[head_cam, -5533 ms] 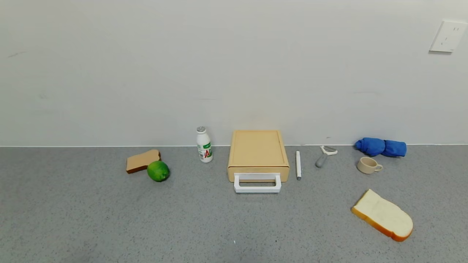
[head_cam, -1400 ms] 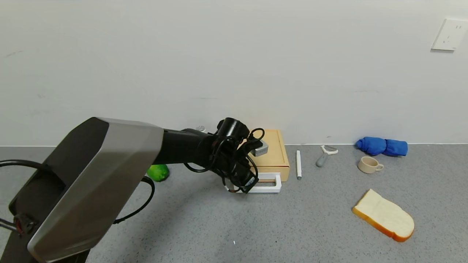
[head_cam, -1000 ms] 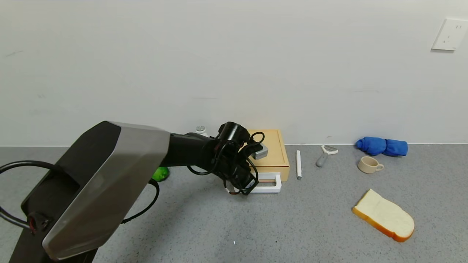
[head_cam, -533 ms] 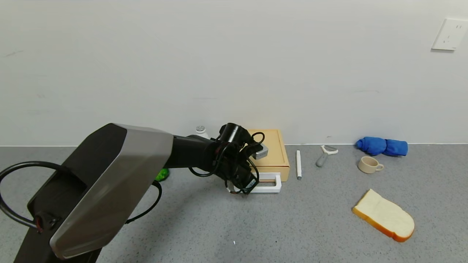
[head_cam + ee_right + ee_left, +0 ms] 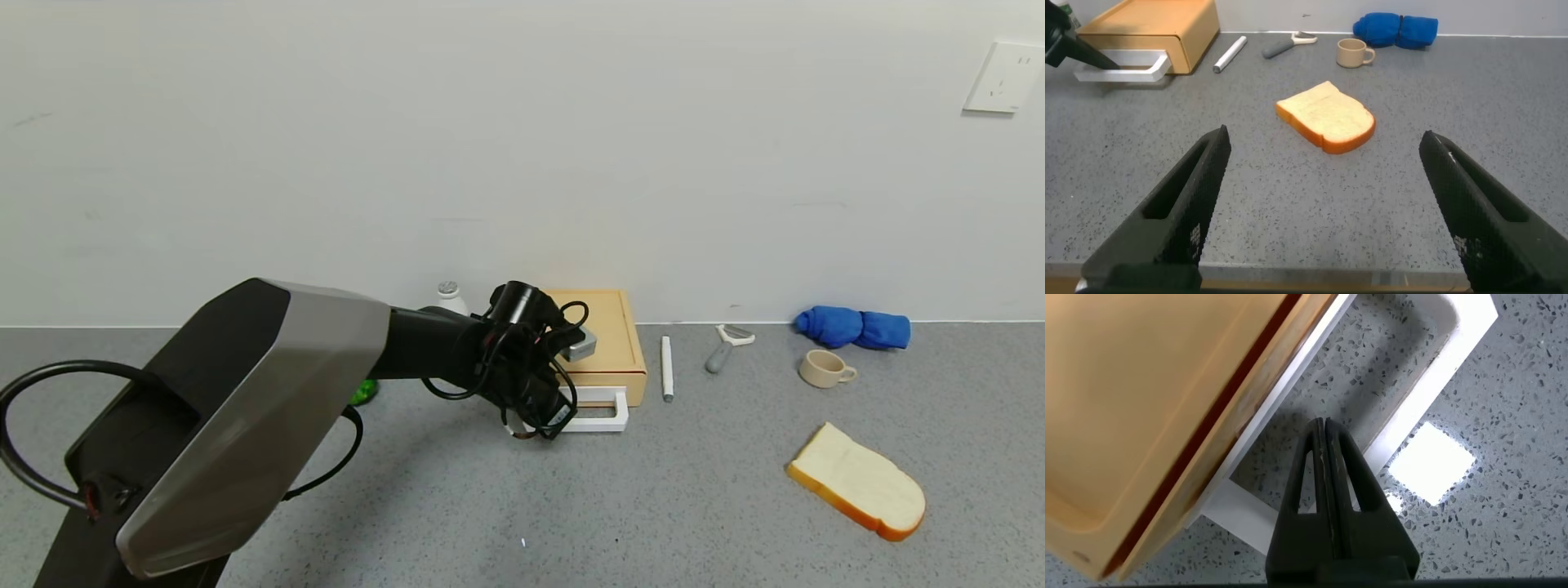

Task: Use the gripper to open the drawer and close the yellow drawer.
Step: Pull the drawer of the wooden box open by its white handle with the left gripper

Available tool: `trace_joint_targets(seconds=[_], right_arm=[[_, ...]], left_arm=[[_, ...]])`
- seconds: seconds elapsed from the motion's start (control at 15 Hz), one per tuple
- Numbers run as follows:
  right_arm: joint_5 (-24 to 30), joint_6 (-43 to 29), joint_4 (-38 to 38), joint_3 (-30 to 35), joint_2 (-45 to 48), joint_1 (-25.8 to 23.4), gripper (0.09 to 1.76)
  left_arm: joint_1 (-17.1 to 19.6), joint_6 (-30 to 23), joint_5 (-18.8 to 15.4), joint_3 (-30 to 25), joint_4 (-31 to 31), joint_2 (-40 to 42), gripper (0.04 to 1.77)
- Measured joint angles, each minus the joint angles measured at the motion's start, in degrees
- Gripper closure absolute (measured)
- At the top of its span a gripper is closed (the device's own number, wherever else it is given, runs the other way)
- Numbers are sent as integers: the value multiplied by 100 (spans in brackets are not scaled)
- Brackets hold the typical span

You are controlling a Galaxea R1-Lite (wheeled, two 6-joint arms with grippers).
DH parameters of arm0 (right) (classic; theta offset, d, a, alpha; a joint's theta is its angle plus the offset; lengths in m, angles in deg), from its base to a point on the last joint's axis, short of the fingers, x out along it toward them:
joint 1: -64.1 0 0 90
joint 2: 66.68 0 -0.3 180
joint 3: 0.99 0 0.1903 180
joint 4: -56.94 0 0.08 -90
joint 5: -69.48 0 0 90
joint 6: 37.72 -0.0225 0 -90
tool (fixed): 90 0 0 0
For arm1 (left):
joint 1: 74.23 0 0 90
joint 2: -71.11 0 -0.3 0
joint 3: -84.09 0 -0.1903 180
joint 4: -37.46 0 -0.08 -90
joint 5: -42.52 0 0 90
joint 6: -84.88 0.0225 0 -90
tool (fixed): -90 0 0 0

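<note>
While the yellow drawer (image 5: 592,347) remains shut against the wall, the left gripper (image 5: 1324,433) has edged lower, fingers pressed together inside its white handle (image 5: 600,408), gripping nothing.

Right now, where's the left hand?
In the head view the left hand sits at the left end of the drawer's white handle, in front of the yellow drawer; its fingers are pressed together, inside the handle loop.
</note>
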Motion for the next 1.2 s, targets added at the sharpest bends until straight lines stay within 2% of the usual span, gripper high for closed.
trace_joint_targets(seconds=[0.8, 0.93, 1.2], right_arm=[[0, 2, 0, 0, 0, 0, 15], [-2, 2, 0, 0, 0, 0, 15], [2, 2, 0, 0, 0, 0, 15]], left_arm=[[-151, -61, -72, -816, 33, 430, 170], [-207, -262, -80, -946, 39, 527, 170], [-284, -330, -91, -1271, 9, 761, 170]])
